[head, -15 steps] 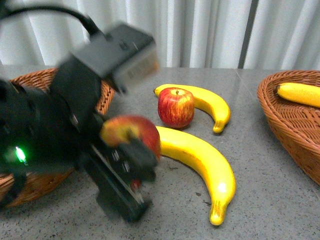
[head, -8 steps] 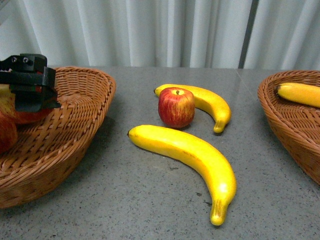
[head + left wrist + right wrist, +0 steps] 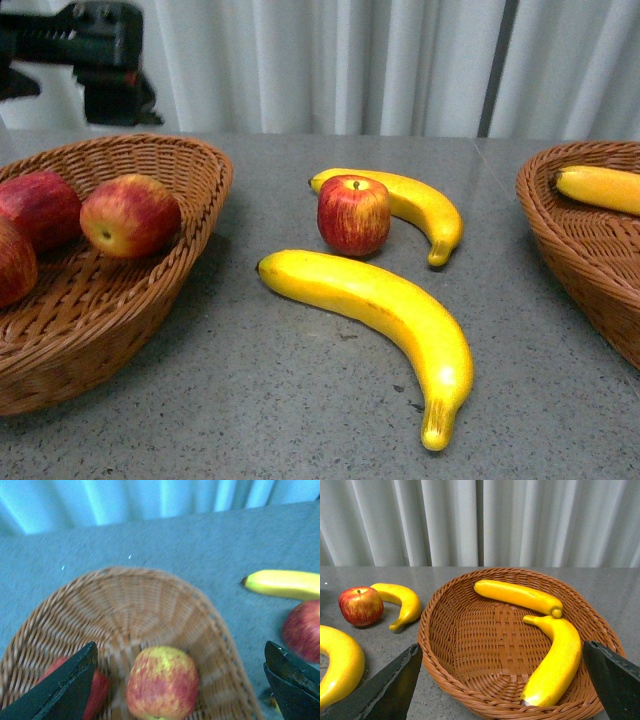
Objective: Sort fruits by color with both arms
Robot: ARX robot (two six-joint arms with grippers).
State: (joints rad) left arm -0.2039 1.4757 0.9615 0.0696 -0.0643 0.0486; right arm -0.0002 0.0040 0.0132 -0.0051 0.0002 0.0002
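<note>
My left end effector (image 3: 180,676) open, empty above basket (image 3: 205,165); drop step over; next: reach loose apple (image 3: 353,214).

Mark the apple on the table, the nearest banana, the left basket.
apple (image 3: 353,215), front view, red side center.
nearest banana (image 3: 385,308), front view, mid-body.
left basket (image 3: 100,345), front view, outer wall.

Soft, even light is seen throughout, while the basket (image 3: 150,605) below the left end effector (image 3: 180,644) is rendered blurred and blue-tinted.
</note>
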